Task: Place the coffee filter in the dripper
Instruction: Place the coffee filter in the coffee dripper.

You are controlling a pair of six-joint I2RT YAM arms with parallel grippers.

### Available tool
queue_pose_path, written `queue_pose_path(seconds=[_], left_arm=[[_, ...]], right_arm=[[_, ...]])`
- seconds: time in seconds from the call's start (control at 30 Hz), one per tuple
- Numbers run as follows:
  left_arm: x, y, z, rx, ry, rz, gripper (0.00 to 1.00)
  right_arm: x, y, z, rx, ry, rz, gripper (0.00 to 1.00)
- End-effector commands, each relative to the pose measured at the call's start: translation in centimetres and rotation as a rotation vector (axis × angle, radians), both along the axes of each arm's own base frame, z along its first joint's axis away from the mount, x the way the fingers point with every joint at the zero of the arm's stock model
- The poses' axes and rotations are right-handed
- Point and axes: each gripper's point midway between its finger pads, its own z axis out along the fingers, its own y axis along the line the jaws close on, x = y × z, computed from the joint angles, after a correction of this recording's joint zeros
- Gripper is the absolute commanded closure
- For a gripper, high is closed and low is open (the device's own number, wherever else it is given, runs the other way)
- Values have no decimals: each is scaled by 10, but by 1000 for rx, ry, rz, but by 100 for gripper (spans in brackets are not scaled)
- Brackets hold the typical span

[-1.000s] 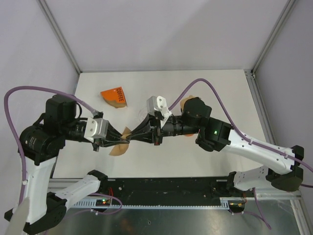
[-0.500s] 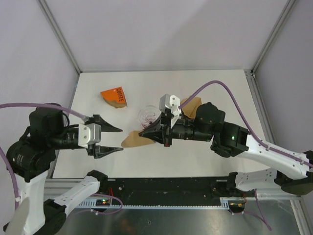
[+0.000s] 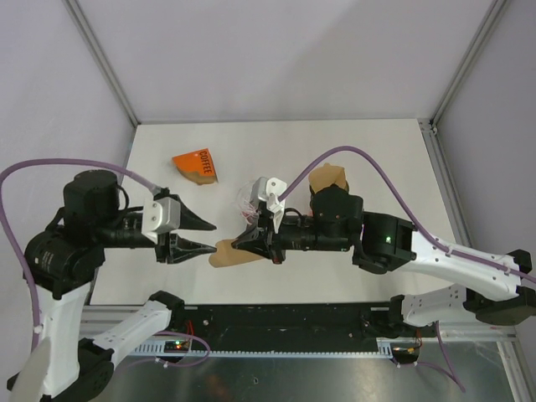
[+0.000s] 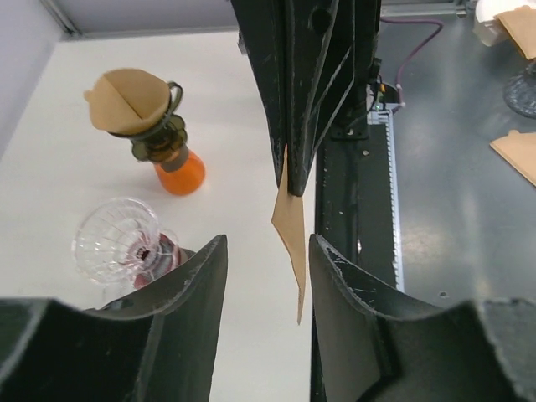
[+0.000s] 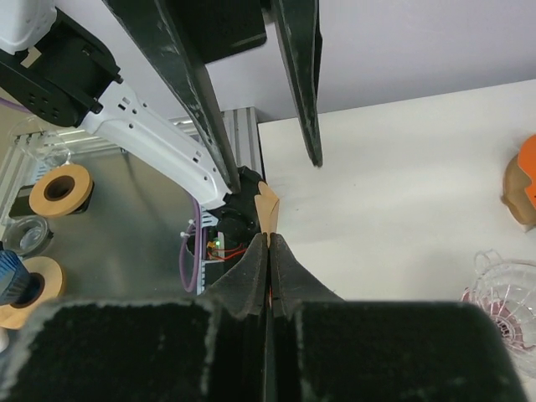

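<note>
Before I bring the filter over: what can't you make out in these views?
Dripper: top view, mostly under the right wrist camera; right wrist view, cut by the edge.
Filter: edge-on in both wrist views, so open or folded is unclear.
Spare filters: top view, partly behind the right arm.

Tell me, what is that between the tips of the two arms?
A brown paper filter, pinched in the shut right gripper, its free end near the open left gripper. The overhead view shows this best.

Orange coffee packet [image 3: 197, 166], white table [image 3: 377, 151]
</note>
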Motion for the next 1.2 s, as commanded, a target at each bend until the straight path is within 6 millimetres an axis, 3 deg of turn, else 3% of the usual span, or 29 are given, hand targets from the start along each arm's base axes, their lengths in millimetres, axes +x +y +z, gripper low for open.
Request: queue_pose_path(seconds=[0.0,0.17,0.3,0.43,0.6,0.8,0.87,0.97,1.17], left_arm=[[-4,-5,-10,-9,72,-36,53],[-2,-5,-9,-7,83,-26,82],[-6,-7,-6,-19,87,-45,92],[-7,-7,-3,-25,89,-48,94],[-8,-7,-4,-26,92,-51,86],[-10,-7,-13,-16,126,-53,85],[-12,-6,-17,-10,142,-53,86],[-12,-6,-20,-5,153,-53,97],[-8,-5,-12,-3,125,-28,100]], right_arm=[[-1,-3,25,48,-31,-8,100],[-3,-2,24,43,-47,3,100],[-4,-1,22,36,-54,10,100],[-5,1,21,32,-58,17,100],[-6,1,22,35,-64,25,100],[-5,1,23,39,-66,18,100],[-5,1,24,39,-66,16,100],[-5,1,24,39,-66,16,100],[-7,1,21,31,-71,33,100]])
